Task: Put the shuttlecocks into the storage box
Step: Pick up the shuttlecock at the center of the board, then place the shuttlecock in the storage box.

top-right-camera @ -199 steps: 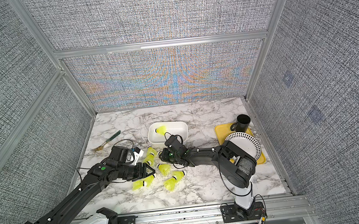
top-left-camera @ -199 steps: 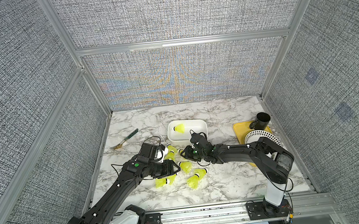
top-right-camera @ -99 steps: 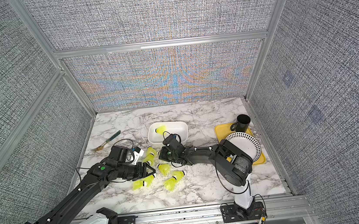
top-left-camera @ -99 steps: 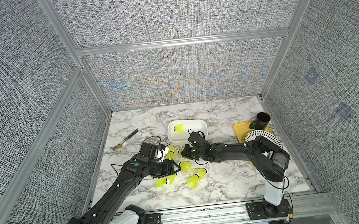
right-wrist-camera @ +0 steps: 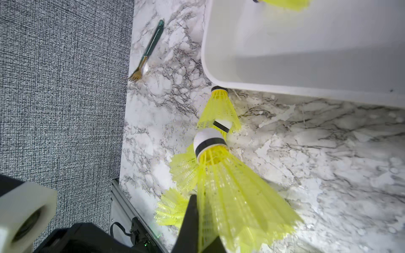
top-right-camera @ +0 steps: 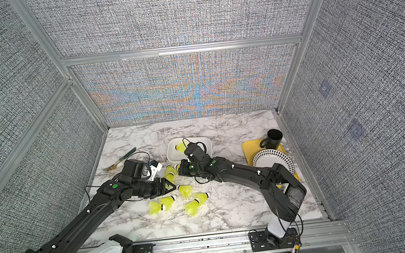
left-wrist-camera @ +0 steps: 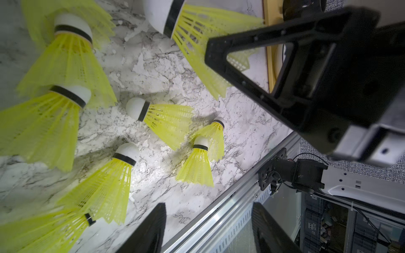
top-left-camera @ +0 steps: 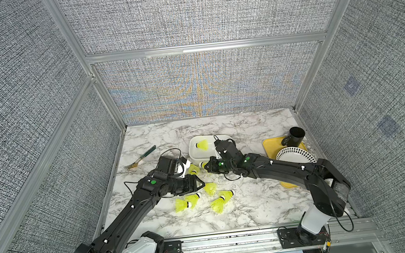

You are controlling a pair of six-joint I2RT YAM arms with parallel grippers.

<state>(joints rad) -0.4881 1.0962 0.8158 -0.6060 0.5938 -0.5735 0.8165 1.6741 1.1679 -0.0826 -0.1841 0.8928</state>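
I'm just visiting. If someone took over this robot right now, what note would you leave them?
Right gripper: shut on a shuttlecock, near the box.
Left gripper: open, empty, by the loose shuttlecocks.
Done: one shuttlecock lies in the box.
Left: drop the held one in, then move the loose ones off the table.

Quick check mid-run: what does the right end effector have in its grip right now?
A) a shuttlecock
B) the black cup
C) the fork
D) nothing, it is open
A: in the right wrist view the right end effector is shut on the yellow skirt of a shuttlecock, whose white cap points toward the storage box.
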